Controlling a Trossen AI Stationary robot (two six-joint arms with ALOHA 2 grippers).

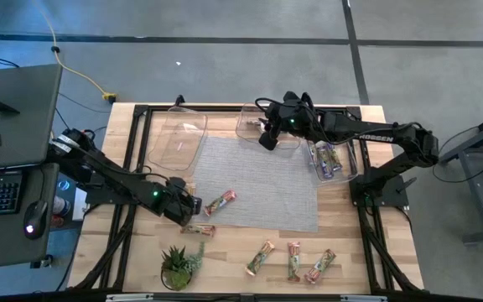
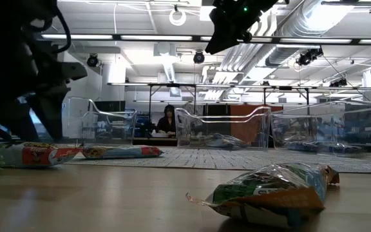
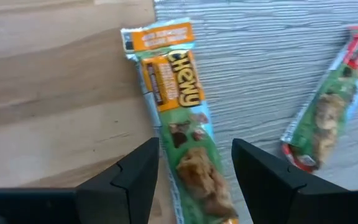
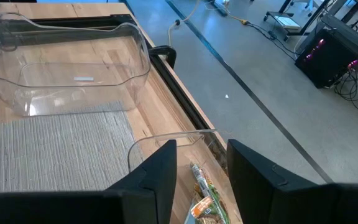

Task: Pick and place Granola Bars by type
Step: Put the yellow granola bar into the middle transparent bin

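My left gripper (image 1: 189,206) (image 3: 196,155) is open, low over the mat's near left corner. Its fingers stand on either side of a green-orange granola bar (image 3: 179,118) (image 1: 198,229) that lies flat along the mat's edge. A red-green bar (image 3: 328,109) (image 1: 220,202) lies on the mat just beyond. My right gripper (image 1: 268,139) (image 4: 202,150) is open and empty, raised above the middle clear tub (image 1: 254,126) (image 4: 166,137), which has green-orange bars (image 4: 202,196) in it. Three more bars (image 1: 293,261) lie on the near wood; one (image 2: 269,193) fills the low view's foreground.
An empty clear tub (image 1: 179,138) (image 4: 73,68) stands at the far left. A third tub (image 1: 334,159) at the far right holds blue-purple bars. A grey mat (image 1: 258,184) covers the table's middle. A small potted plant (image 1: 177,267) stands at the near left edge.
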